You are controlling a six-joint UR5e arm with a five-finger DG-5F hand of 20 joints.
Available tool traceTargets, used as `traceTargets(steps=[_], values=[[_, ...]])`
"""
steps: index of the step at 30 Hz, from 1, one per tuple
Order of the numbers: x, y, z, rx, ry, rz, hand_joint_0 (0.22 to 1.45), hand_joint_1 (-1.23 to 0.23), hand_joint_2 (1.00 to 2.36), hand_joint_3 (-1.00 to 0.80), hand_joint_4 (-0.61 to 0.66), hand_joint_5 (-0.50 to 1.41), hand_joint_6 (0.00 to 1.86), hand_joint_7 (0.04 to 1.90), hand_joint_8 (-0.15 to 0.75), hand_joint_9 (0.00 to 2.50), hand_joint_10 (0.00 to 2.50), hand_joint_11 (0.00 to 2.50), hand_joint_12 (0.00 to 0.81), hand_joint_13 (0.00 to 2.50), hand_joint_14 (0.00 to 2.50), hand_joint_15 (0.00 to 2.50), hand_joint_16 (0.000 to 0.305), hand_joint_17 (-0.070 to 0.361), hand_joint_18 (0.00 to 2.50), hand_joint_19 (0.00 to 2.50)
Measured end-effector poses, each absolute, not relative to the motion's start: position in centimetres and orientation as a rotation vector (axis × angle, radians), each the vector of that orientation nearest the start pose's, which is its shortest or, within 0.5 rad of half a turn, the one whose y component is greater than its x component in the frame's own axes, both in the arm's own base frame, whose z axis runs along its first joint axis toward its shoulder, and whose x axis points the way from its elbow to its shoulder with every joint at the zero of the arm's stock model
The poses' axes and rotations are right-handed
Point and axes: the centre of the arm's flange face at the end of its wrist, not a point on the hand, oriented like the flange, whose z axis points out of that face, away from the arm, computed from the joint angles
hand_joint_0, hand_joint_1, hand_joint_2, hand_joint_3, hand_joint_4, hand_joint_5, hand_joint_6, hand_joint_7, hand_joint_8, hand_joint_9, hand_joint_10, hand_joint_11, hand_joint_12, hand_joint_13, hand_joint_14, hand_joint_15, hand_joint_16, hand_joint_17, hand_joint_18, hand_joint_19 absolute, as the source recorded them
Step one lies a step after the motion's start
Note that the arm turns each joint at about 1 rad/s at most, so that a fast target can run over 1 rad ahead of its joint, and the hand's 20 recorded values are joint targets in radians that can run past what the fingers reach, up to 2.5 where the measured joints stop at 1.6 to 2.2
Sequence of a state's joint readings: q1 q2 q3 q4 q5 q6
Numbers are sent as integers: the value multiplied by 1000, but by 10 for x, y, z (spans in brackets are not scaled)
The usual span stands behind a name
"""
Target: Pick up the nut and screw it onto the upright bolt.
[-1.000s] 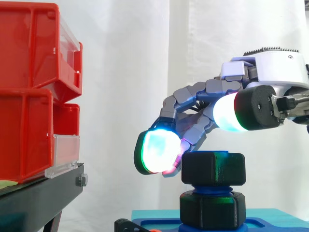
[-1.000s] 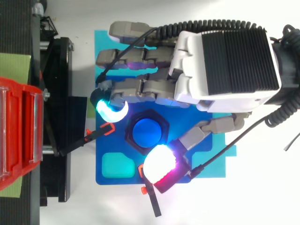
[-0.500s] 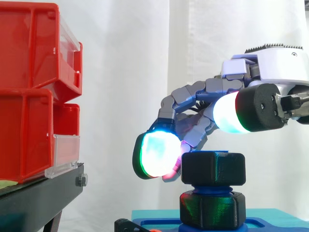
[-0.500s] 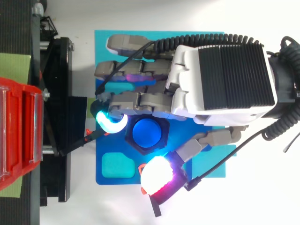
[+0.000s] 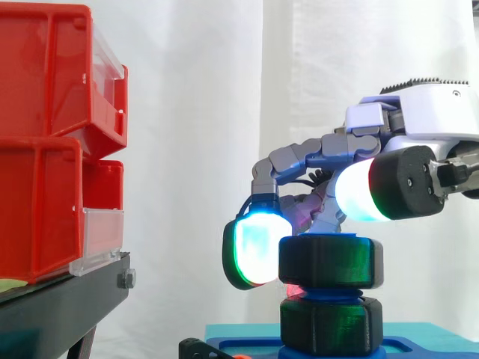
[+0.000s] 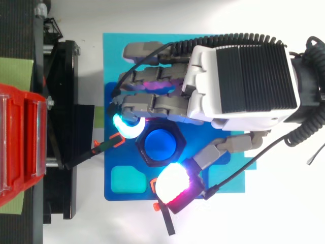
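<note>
**Nut sits level on the upright bolt, hand over it**

Nut [image 5: 331, 260] is black and hexagonal, and it rides on the blue bolt [image 5: 331, 293]. Its bore and the bolt's long axis both run straight up and down. Its flat faces point up and down, and its 6 sides face outward. From above, the bolt's round blue end [image 6: 159, 144] shows in the middle of the nut [image 6: 175, 133]. In the side view a short band of blue thread shows between the nut and a second black hexagonal piece [image 5: 331, 325] lower on the bolt, so the 2 are apart.

The bolt stands on a blue base plate [image 6: 114, 173], which lies on a teal mat [image 6: 114, 46]. The hand [image 6: 238, 81] reaches in from the right and hangs over the nut and close around it. Whether it grips the nut cannot be told.

To the left, well apart from the bolt, red bins [image 5: 45, 149] are stacked on a black stand [image 5: 60, 303] before the white curtain [image 5: 194, 112].
</note>
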State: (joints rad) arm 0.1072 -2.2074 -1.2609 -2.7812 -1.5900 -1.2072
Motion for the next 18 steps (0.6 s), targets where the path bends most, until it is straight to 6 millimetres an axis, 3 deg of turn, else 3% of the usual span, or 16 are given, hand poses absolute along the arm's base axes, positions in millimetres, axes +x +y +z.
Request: traceTargets(steps=[6,13,18], values=[[736,-62,282,188,1538,383,507,-416,1000,-500,67,78,507,1412,277,1495,6,151,252,892,0,19,23,52,493,0],[734,-80,283,178,1537,386,519,-435,1000,-500,13,85,575,1295,250,2071,22,521,195,1332,6,166,15,34,826,120],[732,-91,283,175,1532,387,517,-451,1000,-500,14,91,585,1266,280,2291,26,700,173,1546,7,199,10,23,1004,203]])
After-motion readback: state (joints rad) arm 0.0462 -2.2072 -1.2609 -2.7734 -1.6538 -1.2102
